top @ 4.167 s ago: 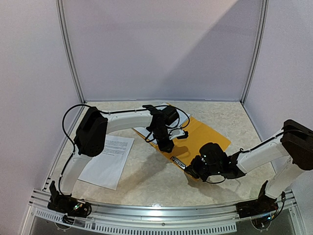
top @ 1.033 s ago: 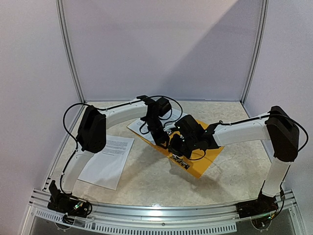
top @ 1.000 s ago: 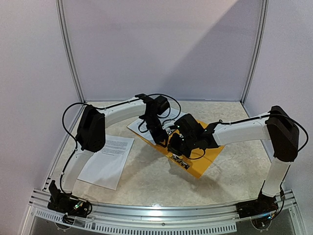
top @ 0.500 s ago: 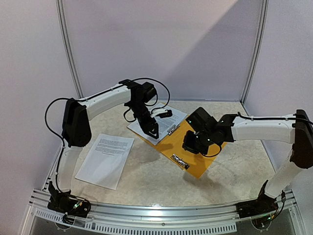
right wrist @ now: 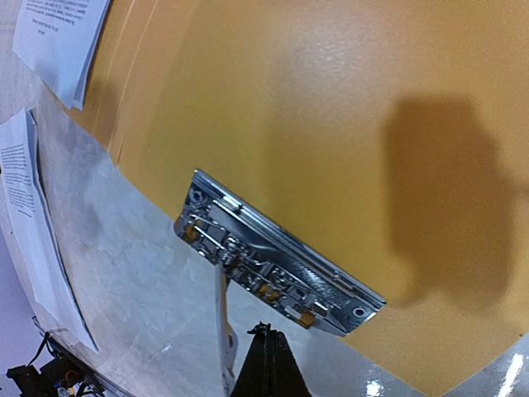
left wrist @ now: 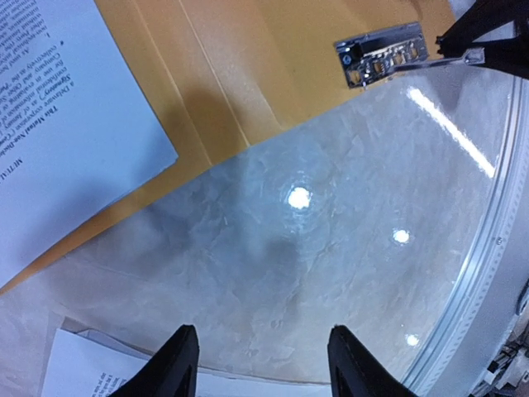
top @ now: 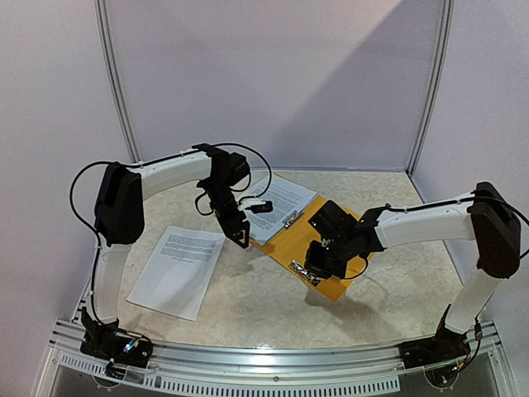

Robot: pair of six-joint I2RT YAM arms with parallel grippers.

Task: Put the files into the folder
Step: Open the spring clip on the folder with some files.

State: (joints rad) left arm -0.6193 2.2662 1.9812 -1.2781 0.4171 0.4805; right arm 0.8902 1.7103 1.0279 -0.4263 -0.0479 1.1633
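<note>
From above, the folder (top: pixel 324 246) lies open between my hands, one sheet (top: pixel 279 204) on its far leaf, another sheet (top: pixel 178 269) below my left hand (top: pixel 240 237) on the desk (top: pixel 248 306). My left wrist shows spread, empty fingers (left wrist: pixel 178 364). My right wrist shows my clenched right hand (right wrist: pixel 266 364) just before the metal clip (right wrist: pixel 277 281) — presumably to work it.

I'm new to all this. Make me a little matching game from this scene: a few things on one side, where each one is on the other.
Things:
1. left gripper
2. right gripper
3. metal clip
4. loose sheet

Places or states:
a. on the table left of the folder
b. shut, beside the clip
c. open, above bare table
d. fixed at the folder's near edge

Pairs: 1-c, 2-b, 3-d, 4-a
</note>
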